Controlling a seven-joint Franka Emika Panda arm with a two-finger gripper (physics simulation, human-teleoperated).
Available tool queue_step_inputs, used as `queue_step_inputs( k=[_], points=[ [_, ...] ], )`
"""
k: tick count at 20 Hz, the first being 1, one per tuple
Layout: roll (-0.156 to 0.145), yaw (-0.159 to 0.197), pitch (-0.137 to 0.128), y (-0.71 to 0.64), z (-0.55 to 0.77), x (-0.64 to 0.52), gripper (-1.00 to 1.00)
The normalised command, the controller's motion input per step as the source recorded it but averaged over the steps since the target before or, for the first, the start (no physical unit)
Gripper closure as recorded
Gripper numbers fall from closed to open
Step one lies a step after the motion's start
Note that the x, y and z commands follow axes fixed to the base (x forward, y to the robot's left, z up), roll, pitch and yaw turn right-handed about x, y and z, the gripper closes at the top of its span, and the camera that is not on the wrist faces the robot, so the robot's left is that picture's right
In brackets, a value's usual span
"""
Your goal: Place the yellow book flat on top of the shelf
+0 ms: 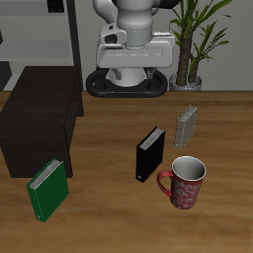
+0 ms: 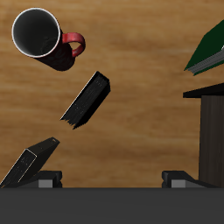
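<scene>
The yellow book point(image 1: 187, 126) stands upright on the table, pale grey with tan edges, behind the mug; in the wrist view the yellow book point(image 2: 29, 163) shows close to one fingertip point(image 2: 49, 178). The shelf point(image 1: 38, 117) is a low black cabinet with a flat bare top at the table's side, and its corner point(image 2: 210, 122) also shows in the wrist view. My gripper point(image 2: 115, 179) is open, high above the table near the robot's base, with nothing between its fingers. It is well apart from the book and the shelf.
A black book point(image 1: 150, 153) stands upright mid-table, also seen as the black book point(image 2: 87, 99). A red mug point(image 1: 185, 182) sits near the front edge. A green book point(image 1: 46, 188) stands in front of the shelf. A potted plant point(image 1: 195, 49) and grey shelving point(image 1: 44, 30) stand at the back.
</scene>
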Motion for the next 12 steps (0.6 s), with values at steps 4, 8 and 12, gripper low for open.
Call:
queue_step_inputs(
  k=[4,8,12],
  points=[
    [-0.001,-0.005,-0.003,0.09,-0.02,-0.03,-1.00],
    [-0.025,0.001,-0.009,0.09,-0.04,0.01,-1.00],
    [-0.031,-0.066,0.008,0.11,-0.05,-0.04,-1.00]
  ],
)
